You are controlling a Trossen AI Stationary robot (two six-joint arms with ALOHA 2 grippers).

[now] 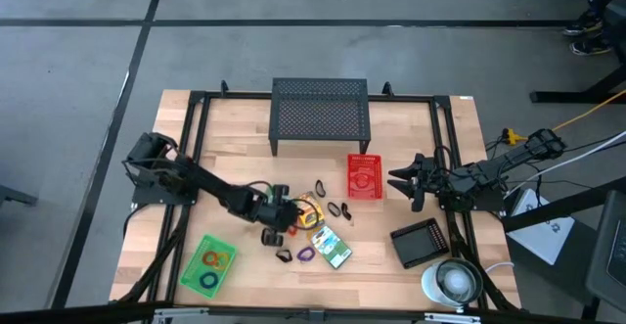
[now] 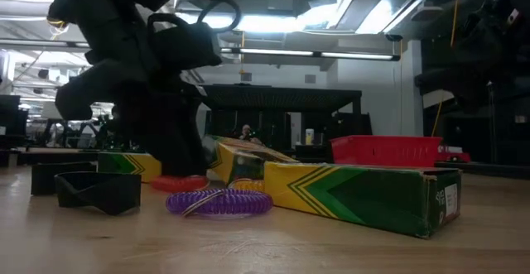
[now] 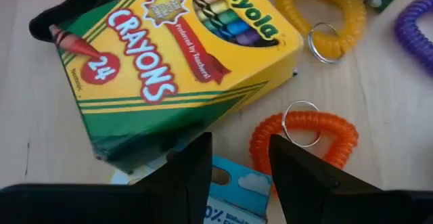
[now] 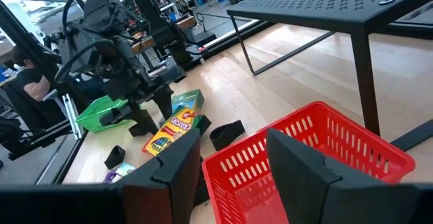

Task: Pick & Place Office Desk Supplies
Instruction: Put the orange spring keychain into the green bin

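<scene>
My left gripper [image 1: 286, 214] [image 3: 240, 162] is open and low over the cluster of supplies. Its fingers stand over the edge of a blue printed card [image 3: 226, 197], beside an orange coil loop [image 3: 304, 139]. Whether they touch anything, I cannot tell. A yellow and green crayon box [image 3: 176, 55] [image 1: 311, 211] [image 2: 356, 193] lies flat just beyond, with a yellow coil loop [image 3: 318, 7] and a purple coil loop [image 3: 416, 21] [image 2: 219, 201] near it. A blue and green packet [image 1: 333, 248] and black clips [image 1: 274, 236] [image 2: 91, 187] lie around. My right gripper [image 1: 399, 181] [image 4: 233, 163] is open beside the red basket [image 4: 318, 156].
The black mesh stand [image 1: 320, 114] is at the far edge. A red basket [image 1: 365, 175] sits right of centre. A green basket [image 1: 208, 263] holding coil loops is near left. A black tray [image 1: 421, 243] and a round white object [image 1: 452, 282] are near right. Bare wood lies at the left.
</scene>
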